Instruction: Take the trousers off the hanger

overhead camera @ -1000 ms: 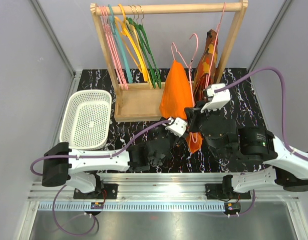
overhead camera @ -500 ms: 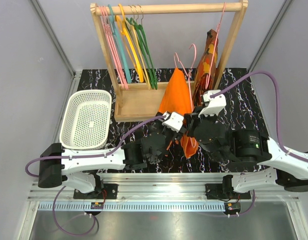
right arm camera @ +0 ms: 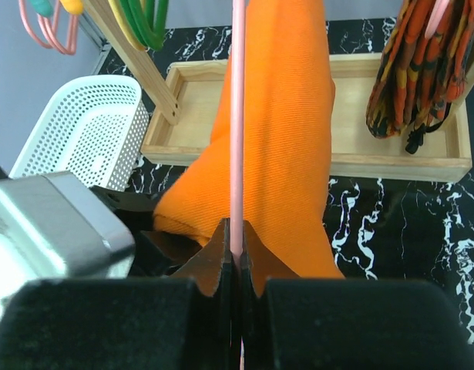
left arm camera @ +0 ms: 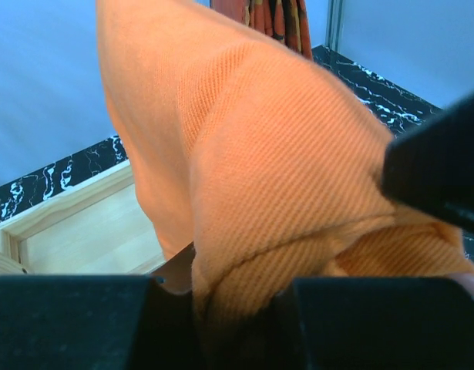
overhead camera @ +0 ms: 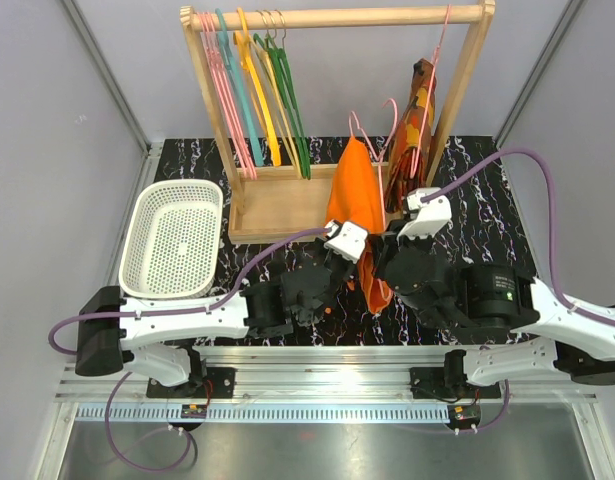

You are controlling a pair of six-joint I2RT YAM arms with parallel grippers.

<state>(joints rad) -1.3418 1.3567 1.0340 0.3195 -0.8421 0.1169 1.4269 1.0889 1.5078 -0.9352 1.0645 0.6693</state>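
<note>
From above, the trousers (overhead camera: 359,200) hang before the wooden rack (overhead camera: 277,205), between the left gripper (overhead camera: 349,270) and the right gripper (overhead camera: 382,255). In the left wrist view the jaws clamp bunched orange cloth. In the right wrist view the jaws are closed tight on the hanger (right arm camera: 237,116)

The trousers (overhead camera: 355,200) are plain bright orange, and the left wrist view shows a fine ribbed weave. The hanger (right arm camera: 237,116) is pink. At upper right the camouflage garment (overhead camera: 421,105) is patched orange, red and what looks like dark brown. The rack (overhead camera: 277,205) is pale wood, carrying pink, teal, yellow and green hangers (overhead camera: 257,90). The basket (overhead camera: 157,270) is white and perforated. The table (overhead camera: 487,200) is black with white marble veins.
</note>
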